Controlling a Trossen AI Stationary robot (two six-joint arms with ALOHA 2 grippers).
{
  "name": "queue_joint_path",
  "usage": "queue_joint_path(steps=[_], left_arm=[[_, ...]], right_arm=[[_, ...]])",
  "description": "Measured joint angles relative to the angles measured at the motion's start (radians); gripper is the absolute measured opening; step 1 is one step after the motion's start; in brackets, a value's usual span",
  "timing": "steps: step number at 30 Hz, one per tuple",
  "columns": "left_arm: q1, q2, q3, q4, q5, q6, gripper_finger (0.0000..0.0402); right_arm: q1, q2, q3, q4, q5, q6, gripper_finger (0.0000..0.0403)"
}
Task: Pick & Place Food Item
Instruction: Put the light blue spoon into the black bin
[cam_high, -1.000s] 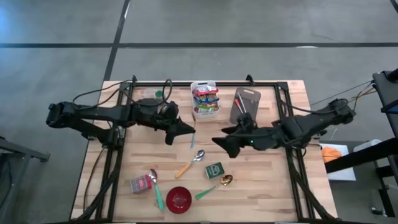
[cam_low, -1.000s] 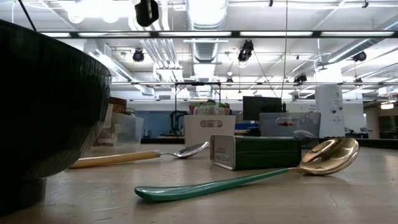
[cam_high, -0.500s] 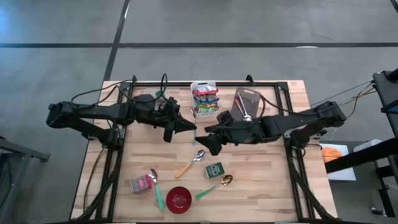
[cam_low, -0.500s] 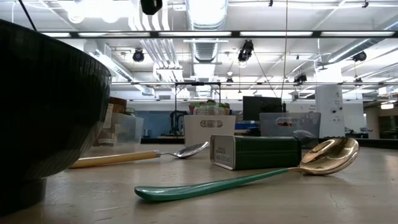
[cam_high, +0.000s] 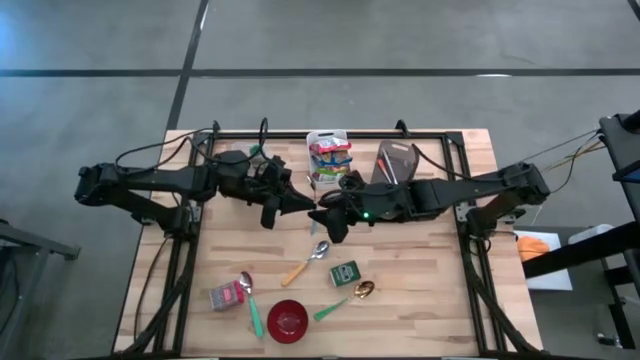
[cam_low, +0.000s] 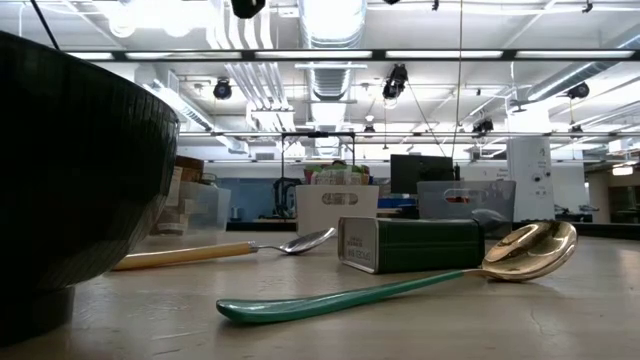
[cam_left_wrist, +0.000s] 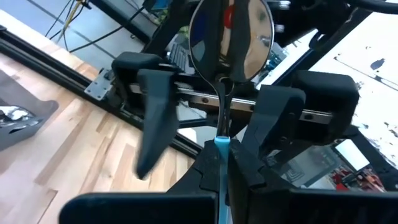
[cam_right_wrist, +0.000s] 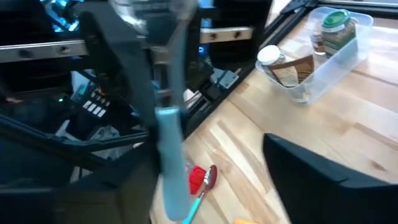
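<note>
Now the right gripper (cam_high: 322, 213) has swung across the counter (cam_high: 440, 290) to meet the left gripper (cam_high: 300, 203), whose fingers are clamped on a blue-handled spoon (cam_left_wrist: 222, 93). Right fingers are narrowing around it midair: likely a handover.

Tabletop inventory: four spoons, namely a blue-handled spoon (cam_left_wrist: 222, 93) held aloft, a wooden-handled spoon (cam_high: 306, 262) and two green-handled spoons (cam_high: 329, 309) (cam_high: 251, 305); two bins (cam_high: 329, 160) (cam_high: 393, 168); one green tin (cam_high: 344, 274); one red bowl (cam_high: 287, 320); one red packet (cam_high: 226, 296).
</note>
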Motion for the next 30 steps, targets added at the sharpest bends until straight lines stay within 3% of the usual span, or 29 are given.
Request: queue_joint_path(steps=[10,18,21,24,30], left_arm=[[0.001,0.002,-0.001,0.015,0.004,-0.017,0.0007],[0.004,-0.004,-0.001,0.008,0.013,-0.135,0.011],[0.007,-0.009,0.001,0.001,0.026,-0.248,0.0155],[0.016,-0.033,0.004,0.009,0.135,-0.331,0.0192],[0.017,-0.114,-0.003,-0.034,0.35,-0.248,0.0237]], right_arm=[[-0.003,-0.001,0.0,0.065,-0.02,-0.074,0.0038],[-0.004,-0.001,0.006,0.058,-0.024,-0.076,0.0033],[-0.004,-0.008,0.007,0.015,-0.02,-0.048,0.0033],[-0.005,-0.024,0.007,-0.048,-0.016,-0.02,0.0033],[-0.013,-0.098,0.007,-0.264,-0.016,0.026,0.0033]])
